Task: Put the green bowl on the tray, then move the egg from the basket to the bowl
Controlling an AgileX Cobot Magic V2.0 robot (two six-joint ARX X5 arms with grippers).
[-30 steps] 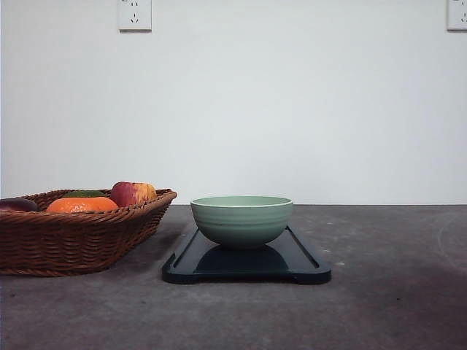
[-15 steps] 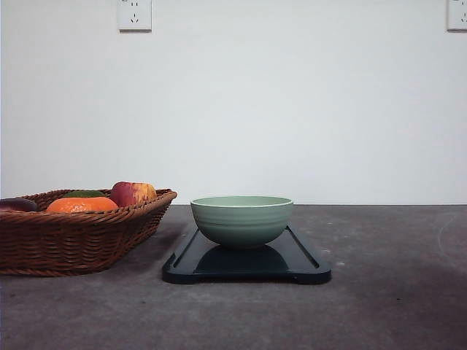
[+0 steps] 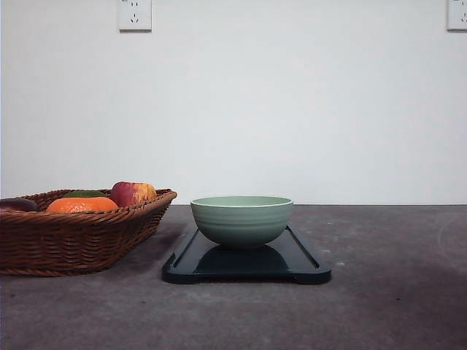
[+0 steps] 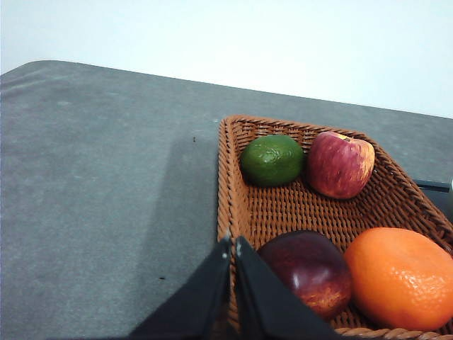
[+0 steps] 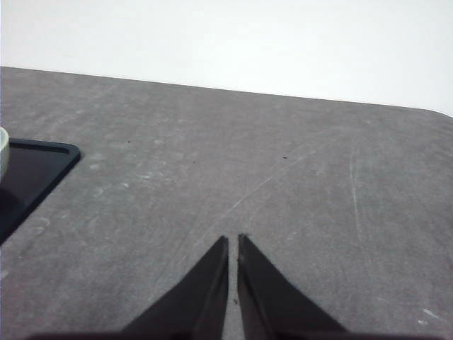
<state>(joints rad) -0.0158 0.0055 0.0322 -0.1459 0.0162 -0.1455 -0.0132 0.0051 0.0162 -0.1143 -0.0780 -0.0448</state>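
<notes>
Closest to me, the left gripper (image 4: pixel 233 244) hangs just above the near rim of the wicker basket (image 4: pixel 228 184), its two dark fingers pressed together with nothing between them. Right beside those tips, inside the basket, lies a plum-like fruit (image 4: pixel 309 270), a glossy reddish-brown oval, touching a big orange fruit (image 4: pixel 400 278) next to it. Further back in the same basket sit a dark green lime (image 4: pixel 272 160) and a red-yellow apple (image 4: pixel 340 163), side by side against the far wall. Over to the right, the right gripper (image 5: pixel 233 244) hovers above bare grey table (image 5: pixel 283 184), fingers likewise closed on nothing, with a corner of the tray (image 5: pixel 28 177) off to one side. From the front, the basket (image 3: pixel 73 237) sits on the left, fruit peeking over its braided rim, and just beside it the dark tray (image 3: pixel 292 262) carries the green bowl (image 3: pixel 241 220), standing upright near its middle. I cannot see into the bowl from this height. Behind everything, a white wall holds a socket (image 3: pixel 135 14).
</notes>
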